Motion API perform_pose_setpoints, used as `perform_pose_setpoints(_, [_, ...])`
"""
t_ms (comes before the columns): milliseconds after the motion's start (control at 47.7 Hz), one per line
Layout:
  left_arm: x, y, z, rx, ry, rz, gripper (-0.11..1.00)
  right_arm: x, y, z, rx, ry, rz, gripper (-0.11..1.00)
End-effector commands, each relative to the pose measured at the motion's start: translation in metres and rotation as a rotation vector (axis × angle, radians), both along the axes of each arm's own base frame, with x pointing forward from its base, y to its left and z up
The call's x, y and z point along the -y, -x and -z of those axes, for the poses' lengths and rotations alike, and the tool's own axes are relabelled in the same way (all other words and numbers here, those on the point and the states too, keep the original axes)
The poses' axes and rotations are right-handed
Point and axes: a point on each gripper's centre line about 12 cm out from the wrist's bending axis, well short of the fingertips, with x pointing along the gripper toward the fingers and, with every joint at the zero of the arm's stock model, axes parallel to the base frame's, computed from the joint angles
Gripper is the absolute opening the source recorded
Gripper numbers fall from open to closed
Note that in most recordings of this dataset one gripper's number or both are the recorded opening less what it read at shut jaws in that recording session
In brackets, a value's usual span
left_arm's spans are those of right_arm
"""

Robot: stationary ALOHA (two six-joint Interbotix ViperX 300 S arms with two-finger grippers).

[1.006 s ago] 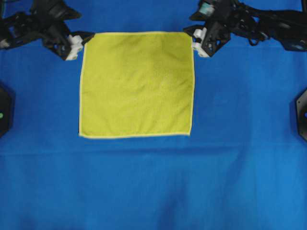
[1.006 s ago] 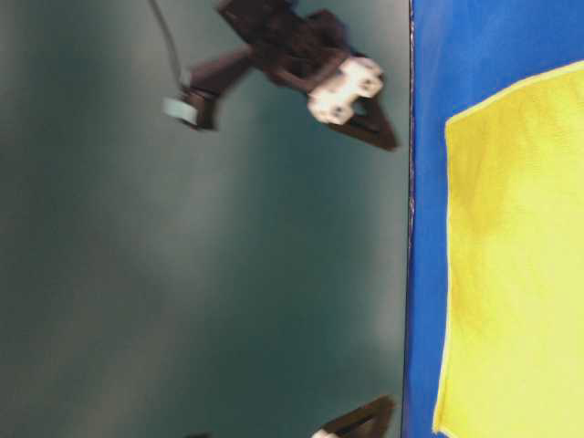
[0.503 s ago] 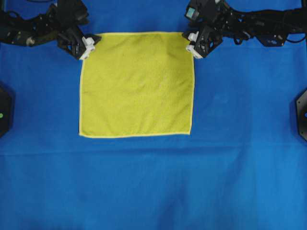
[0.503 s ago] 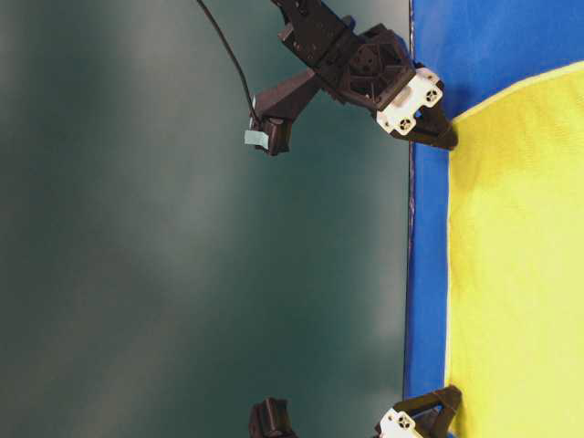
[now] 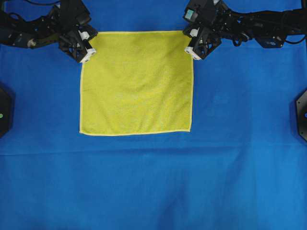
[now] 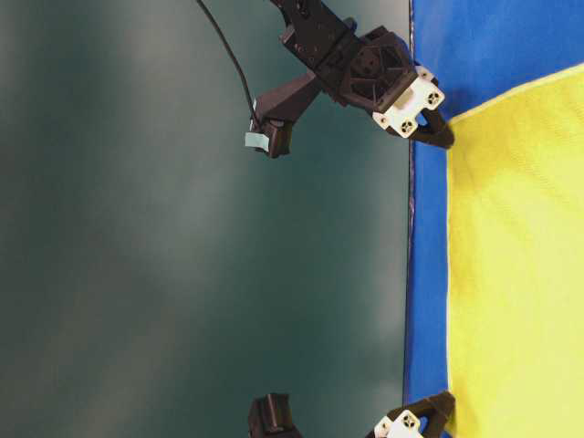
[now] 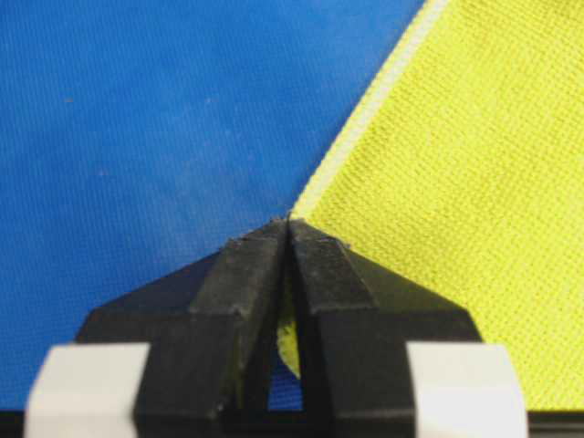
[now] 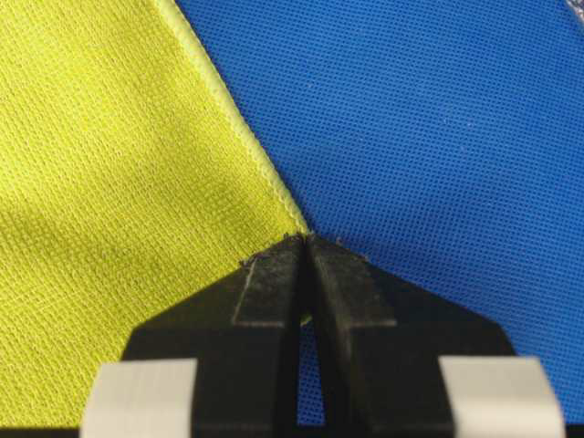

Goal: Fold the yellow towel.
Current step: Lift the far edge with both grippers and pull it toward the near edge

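The yellow towel (image 5: 136, 81) lies flat and square on the blue cloth (image 5: 153, 182). My left gripper (image 5: 88, 48) is at the towel's far left corner, shut on the hem there. The left wrist view shows the fingertips of that gripper (image 7: 289, 221) pinched together, with a sliver of yellow towel (image 7: 456, 182) between them. My right gripper (image 5: 190, 45) is shut on the far right corner. In the right wrist view, the right gripper (image 8: 306, 237) has its tips meeting on the towel's hem (image 8: 109, 164). The table-level view shows the right gripper (image 6: 438, 137) above the towel's edge (image 6: 520, 255), and the left gripper (image 6: 443, 406) below.
Black arm bases stand at the left edge (image 5: 4, 110) and the right edge (image 5: 302, 115) of the blue cloth. Both arms stretch along the far side. A dark green backdrop (image 6: 182, 255) fills the table-level view beside the cloth.
Both grippers have gone from open to shut on the towel's far corners. They moved in over the corners from outside, and the towel's near edge has shifted slightly toward them.
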Motion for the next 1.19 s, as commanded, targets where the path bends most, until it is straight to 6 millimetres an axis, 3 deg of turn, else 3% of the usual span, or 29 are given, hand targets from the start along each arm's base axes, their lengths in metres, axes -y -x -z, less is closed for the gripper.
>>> perform_pose_setpoints(0, [-0.003,-0.009,-0.015,0.035,-0.028,0.010,0.01,0.000,-0.002,-0.019,0.035,0.021,0.000,0.02])
perform_pose_setpoints(272, [-0.005,-0.012,-0.061,0.064,-0.072,0.027,0.01,-0.002,0.004,-0.049,0.065,0.047,0.005,0.02])
perform_pose_setpoints(524, [0.002,-0.005,-0.058,0.047,-0.037,0.017,0.01,-0.004,0.005,-0.050,0.066,0.046,0.003,0.02])
perform_pose_setpoints(629, [0.012,-0.001,-0.059,0.034,-0.021,0.030,0.01,-0.014,0.003,-0.053,0.068,0.042,-0.017,0.02])
perform_pose_setpoints(776, [0.042,0.003,-0.064,0.008,0.006,0.099,0.01,-0.041,0.004,-0.061,0.071,0.023,-0.060,0.02])
perform_pose_setpoints(964, [0.095,0.005,-0.076,-0.014,0.045,0.238,0.01,-0.096,0.006,-0.075,0.091,-0.025,-0.147,0.02])
perform_pose_setpoints(1174, [0.154,0.012,-0.072,0.002,0.157,0.327,0.01,-0.147,0.007,-0.071,0.099,-0.105,-0.216,0.02])
